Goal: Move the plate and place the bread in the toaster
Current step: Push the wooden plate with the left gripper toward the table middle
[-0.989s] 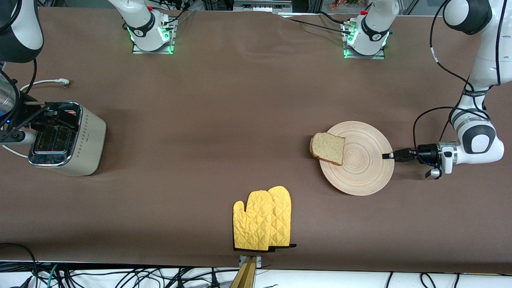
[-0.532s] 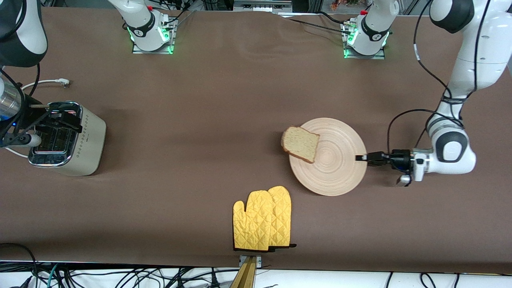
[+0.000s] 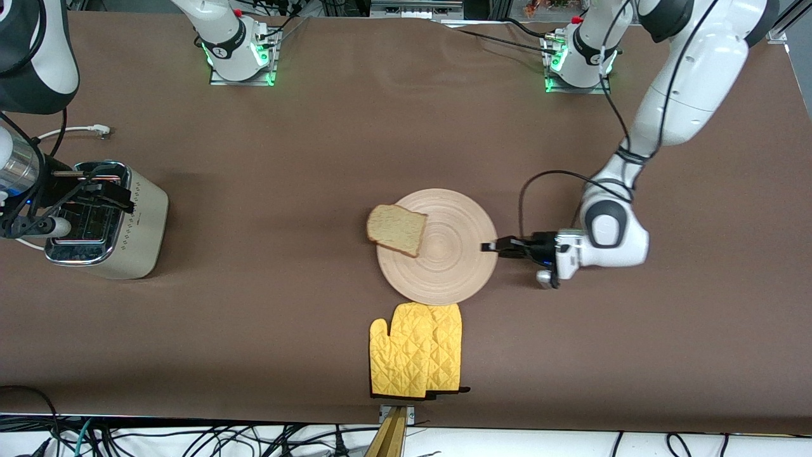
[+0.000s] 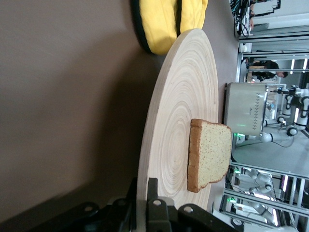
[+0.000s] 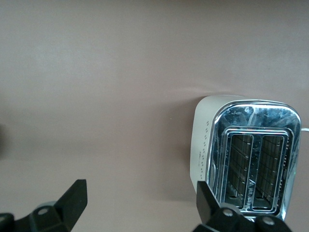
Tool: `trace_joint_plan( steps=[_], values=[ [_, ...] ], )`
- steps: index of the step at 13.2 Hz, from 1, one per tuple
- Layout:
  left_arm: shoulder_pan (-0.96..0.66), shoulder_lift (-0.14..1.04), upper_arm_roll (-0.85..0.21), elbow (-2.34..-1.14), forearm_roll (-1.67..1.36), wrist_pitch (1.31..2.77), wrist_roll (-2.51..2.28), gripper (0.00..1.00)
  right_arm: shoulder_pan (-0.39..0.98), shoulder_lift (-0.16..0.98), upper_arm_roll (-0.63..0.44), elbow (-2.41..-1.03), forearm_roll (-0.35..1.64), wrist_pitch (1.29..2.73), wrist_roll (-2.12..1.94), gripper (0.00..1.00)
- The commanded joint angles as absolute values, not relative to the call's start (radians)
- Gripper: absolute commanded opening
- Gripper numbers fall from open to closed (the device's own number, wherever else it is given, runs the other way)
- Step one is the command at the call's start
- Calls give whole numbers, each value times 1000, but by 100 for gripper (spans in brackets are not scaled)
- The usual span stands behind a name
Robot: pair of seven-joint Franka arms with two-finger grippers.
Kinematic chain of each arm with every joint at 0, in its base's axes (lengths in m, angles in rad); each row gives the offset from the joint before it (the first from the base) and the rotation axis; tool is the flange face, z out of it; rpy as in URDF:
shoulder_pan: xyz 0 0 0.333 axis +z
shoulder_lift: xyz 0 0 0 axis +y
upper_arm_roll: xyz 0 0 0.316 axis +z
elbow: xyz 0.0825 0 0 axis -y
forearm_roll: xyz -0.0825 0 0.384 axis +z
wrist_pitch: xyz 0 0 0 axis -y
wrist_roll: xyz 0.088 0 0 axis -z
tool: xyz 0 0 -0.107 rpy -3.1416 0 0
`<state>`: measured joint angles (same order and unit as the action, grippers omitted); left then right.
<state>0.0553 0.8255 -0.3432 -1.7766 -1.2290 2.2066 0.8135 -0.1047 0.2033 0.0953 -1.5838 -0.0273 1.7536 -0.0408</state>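
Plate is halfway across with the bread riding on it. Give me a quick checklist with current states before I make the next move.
1. Left gripper shut on the plate rim: ok.
2. Bread on the plate: not ok, it overhangs the edge toward the toaster and could slip.
3. Plate clear of the yellow oven mitt: not ok, its nearer edge reaches the mitt's fingertips.
4. Right gripper open over the toaster, ready for the bread: ok.
5. Toaster slots empty: ok.

plate (image 3: 444, 266) with bread (image 3: 396, 230) dragged toward toaster end
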Motion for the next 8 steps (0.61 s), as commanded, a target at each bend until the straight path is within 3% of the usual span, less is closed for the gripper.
trace_joint_plan(
  steps=[1, 6, 7, 8],
  values=[
    [69, 772, -419, -1841, -1319, 2261, 831, 0, -115, 218, 104, -1574, -29, 1744, -28, 100],
    [22, 782, -442, -1862, -1335, 2331, 834, 1, -112, 230, 106, -1588, -2, 1743, -29, 100],
    [20, 784, -442, -1862, -1335, 2338, 845, 4, -112, 230, 106, -1589, 15, 1743, -29, 100],
    [20, 788, -440, -1862, -1335, 2339, 860, 16, -112, 232, 106, -1591, 18, 1743, -29, 100]
  ],
)
